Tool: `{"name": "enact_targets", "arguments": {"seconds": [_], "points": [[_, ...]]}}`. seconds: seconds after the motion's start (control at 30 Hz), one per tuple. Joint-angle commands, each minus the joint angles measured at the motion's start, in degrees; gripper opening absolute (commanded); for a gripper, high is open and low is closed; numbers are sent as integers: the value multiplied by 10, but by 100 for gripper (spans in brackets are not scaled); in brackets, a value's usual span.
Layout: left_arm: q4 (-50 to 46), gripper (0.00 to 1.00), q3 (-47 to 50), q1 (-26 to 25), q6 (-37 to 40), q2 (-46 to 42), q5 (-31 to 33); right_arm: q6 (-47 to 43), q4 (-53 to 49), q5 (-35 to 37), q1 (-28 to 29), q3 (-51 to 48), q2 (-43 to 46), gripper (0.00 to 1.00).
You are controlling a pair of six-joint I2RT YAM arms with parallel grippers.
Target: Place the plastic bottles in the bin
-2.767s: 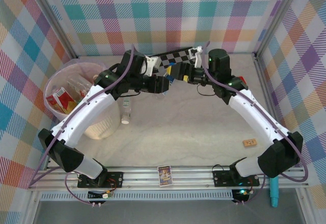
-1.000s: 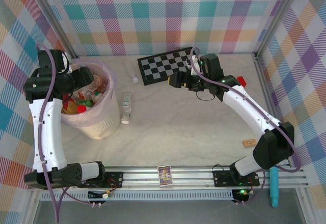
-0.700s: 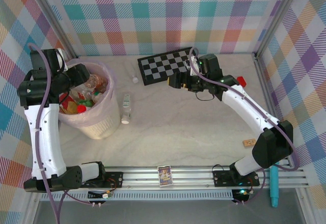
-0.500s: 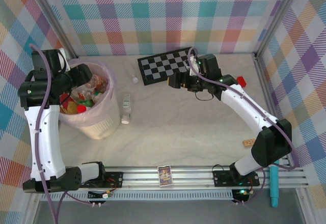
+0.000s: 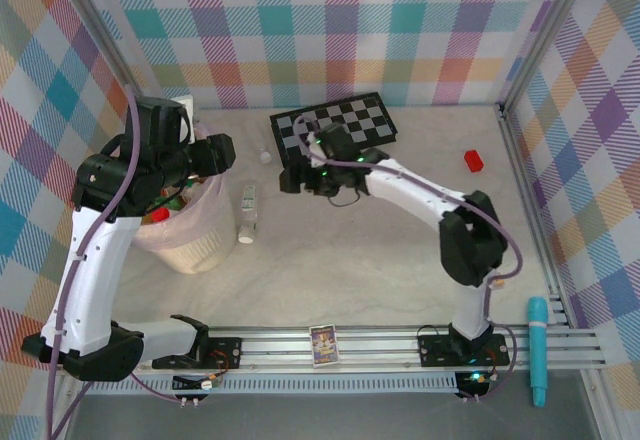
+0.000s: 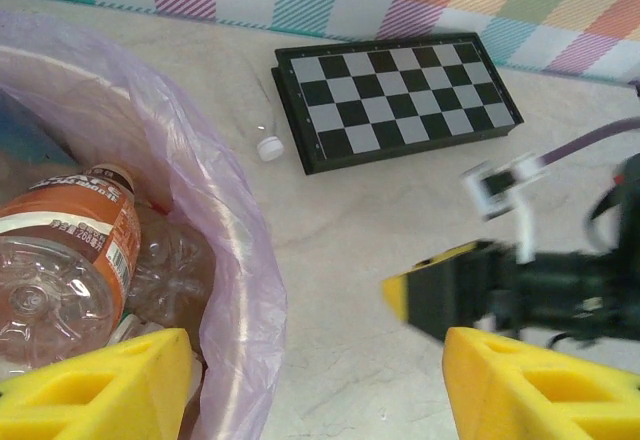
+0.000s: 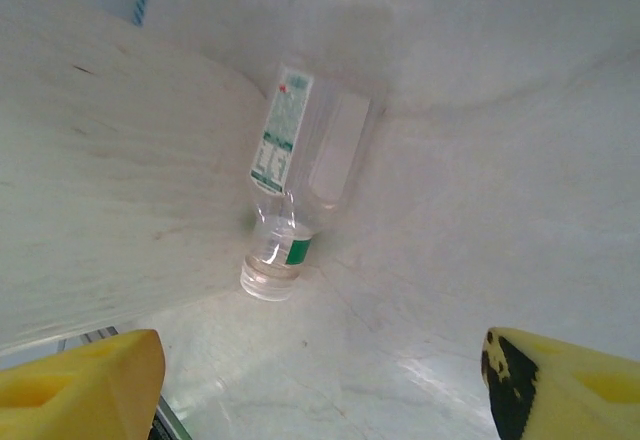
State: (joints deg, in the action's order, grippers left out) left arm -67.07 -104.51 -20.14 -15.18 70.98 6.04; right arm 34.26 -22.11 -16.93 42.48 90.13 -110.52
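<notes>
from the overhead camera i see my left gripper [image 5: 222, 150] hanging over the far right rim of the bin [image 5: 190, 245]. on its wrist camera the yellow fingers [image 6: 90, 385] are spread wide with nothing between them. inside the bin's pink liner an orange-labelled bottle [image 6: 75, 255] lies on its side.

my right gripper [image 5: 288, 178] reaches low over the table [image 5: 380, 250] at the near left corner of the checkerboard [image 5: 340, 125], with its jaws parted and empty. on its wrist camera a clear bottle [image 7: 300, 180] lies on its side ahead of the fingers, cap toward me, just beside the bin's wall.

a small white-capped bottle [image 6: 268, 143] lies on the table between the bin and the checkerboard. the red block [image 5: 473, 160] sits well apart, near the right wall.
</notes>
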Motion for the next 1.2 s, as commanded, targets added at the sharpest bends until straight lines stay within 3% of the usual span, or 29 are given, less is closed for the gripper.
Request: {"name": "enact_targets", "arguments": {"seconds": [0.0, 0.17, 0.33, 0.43, 0.83, 1.17], "points": [[5, 69, -24, -5, -12, -8, 36, 86, 48, 27, 31, 19, -44, 82], [-29, 78, -32, 13, -9, -21, 75, 116, 75, 30, 59, 63, -106, 81], [-16, 79, 2, 102, -10, -61, 1, 137, 80, 23, 66, 103, -159, 85], [-15, 79, 15, 124, -9, -62, -26, 140, 79, 28, 71, 132, -192, 86], [9, 77, 38, 128, -18, -57, -58, 145, 25, 50, 72, 260, -309, 88], [24, 75, 49, 128, -22, -53, -89, 145, 1, 58, 57, 282, -336, 71]]}}
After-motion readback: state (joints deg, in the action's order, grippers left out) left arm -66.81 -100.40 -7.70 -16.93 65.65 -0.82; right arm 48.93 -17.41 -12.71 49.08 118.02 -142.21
